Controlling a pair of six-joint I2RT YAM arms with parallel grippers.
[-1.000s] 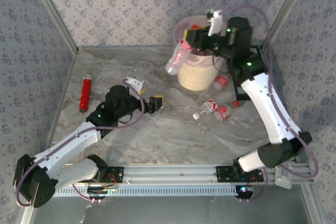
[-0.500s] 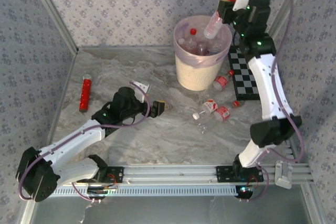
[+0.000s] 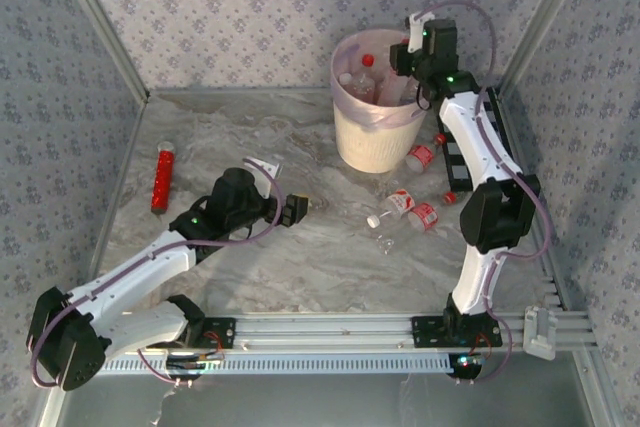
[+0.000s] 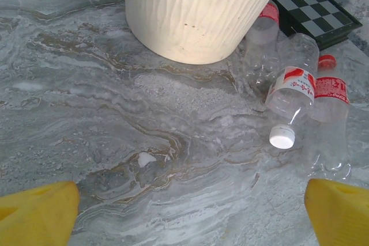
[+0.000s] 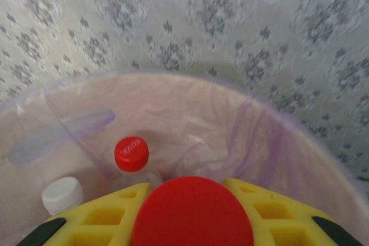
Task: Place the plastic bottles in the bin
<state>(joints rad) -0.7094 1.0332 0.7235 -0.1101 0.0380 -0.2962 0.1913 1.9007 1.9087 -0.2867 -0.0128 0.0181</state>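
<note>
Nearest us, the left gripper (image 4: 190, 217) has barely shifted over the last second. Its pads stand wide apart with nothing between them, well above the table (image 4: 86, 113) and facing the loose bottles (image 4: 291, 93). Those lie where they lay, a small cluster just right of the bin's foot. One has a white cap, one beside it a red cap, and another is close against the bin wall, though we cannot tell if it touches. Off to the left, the red tube (image 3: 160, 179) is untouched.

Farther back is the bin (image 3: 370, 142), with several bottles already inside; a red cap (image 5: 131, 154) and a white cap (image 5: 62, 194) show there.

The change is at the right gripper (image 5: 193, 211). A second ago it carried its bottle tilted across the bin's near-left rim, then swung high over the far-right side. Now it has come down over the mouth. Its fingers are clamped on the held bottle (image 5: 193, 223), red cap up, the pale liner (image 5: 277, 142) spread beneath.

Our reading is that the carry is done and only the release is left; letting go here should land it inside. After that, the cluster on the table is what remains.
</note>
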